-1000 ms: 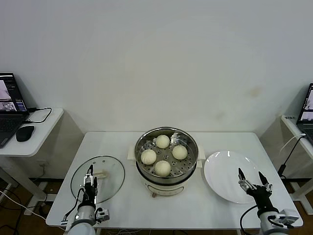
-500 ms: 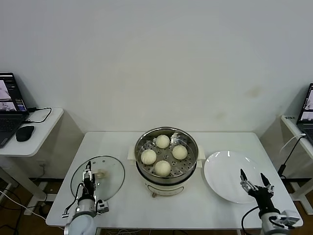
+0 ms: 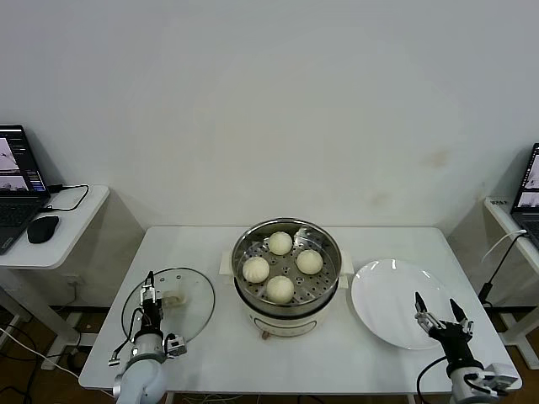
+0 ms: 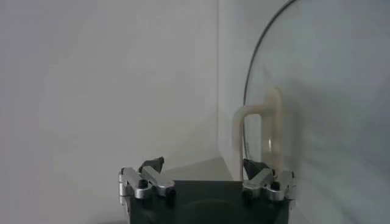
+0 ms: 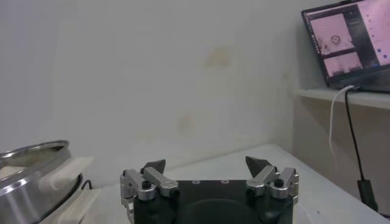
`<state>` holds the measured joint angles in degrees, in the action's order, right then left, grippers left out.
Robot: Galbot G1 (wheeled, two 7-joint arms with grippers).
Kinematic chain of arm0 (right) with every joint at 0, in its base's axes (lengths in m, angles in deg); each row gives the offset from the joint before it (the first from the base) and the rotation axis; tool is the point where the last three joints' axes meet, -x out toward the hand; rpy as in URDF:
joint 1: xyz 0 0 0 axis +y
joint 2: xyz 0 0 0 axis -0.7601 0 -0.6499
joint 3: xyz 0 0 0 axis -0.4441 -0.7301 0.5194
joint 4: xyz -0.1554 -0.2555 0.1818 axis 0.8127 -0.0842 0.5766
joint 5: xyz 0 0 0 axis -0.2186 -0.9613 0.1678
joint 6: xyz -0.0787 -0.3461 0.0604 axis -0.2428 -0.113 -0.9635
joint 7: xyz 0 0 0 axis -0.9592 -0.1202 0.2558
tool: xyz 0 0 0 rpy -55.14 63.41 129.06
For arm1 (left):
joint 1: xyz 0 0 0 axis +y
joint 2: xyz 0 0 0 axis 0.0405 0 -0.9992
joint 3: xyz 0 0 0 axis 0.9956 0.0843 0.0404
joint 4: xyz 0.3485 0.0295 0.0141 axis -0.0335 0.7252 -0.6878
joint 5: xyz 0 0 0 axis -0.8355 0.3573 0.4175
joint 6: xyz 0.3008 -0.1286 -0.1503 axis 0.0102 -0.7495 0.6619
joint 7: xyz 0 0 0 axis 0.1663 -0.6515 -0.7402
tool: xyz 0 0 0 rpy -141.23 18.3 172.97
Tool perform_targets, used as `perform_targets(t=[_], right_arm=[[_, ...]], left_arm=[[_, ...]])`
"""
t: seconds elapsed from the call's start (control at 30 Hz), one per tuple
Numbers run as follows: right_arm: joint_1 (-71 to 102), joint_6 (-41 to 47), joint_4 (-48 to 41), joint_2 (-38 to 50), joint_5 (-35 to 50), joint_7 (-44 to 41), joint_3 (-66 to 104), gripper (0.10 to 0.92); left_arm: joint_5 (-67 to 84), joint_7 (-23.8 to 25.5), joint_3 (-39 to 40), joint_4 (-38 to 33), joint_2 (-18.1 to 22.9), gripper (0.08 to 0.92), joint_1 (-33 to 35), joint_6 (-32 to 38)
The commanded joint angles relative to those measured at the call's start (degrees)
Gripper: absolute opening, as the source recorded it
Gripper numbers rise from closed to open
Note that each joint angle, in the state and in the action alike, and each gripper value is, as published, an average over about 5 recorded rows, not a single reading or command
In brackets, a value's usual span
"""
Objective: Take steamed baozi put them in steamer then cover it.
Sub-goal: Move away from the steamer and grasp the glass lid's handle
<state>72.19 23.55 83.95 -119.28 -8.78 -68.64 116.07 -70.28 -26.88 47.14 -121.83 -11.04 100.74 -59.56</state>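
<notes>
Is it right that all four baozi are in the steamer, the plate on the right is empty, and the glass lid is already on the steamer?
Not quite. The four baozi are in the steamer and the plate is empty, but the head view shows the glass lid lying flat on the table left of the steamer, with the left gripper over it near its handle.

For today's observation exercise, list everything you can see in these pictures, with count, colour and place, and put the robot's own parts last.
steamed baozi: four, cream-white, inside the steamer.
steamer: one, shiny steel on a cream base, table centre.
cover: one, clear glass, cream handle, flat on the table left of the steamer.
plate: one, white, right of the steamer.
table: one, white.
laptops: two, on side desks.
mouse: one, black, left desk.
left gripper: open, at the cover's handle.
right gripper: open, near the plate's front edge.
</notes>
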Motion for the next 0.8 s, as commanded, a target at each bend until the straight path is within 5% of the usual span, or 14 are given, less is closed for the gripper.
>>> perform_targets(t=[0.03,0.2,0.8], right_arm=[[0.2,-0.1,0.12,-0.01,-0.09,-0.05,0.16,0.823],[0.49,-0.24,0.31,-0.01,-0.16,-0.17,0.38,0.823],[1.18,-0.15,1.45,0.31,-0.21,-0.17,0.57,0.823]], left_arm=[[0.47,-0.89,0.09,2.14,0.6,0.821,-1.5,0.05],[0.46,-1.25,0.26,2.8,0.62,0.744,-1.44,0.66],[1.57,-1.76,-0.28,0.2,-1.19,0.225,1.29,2.18]])
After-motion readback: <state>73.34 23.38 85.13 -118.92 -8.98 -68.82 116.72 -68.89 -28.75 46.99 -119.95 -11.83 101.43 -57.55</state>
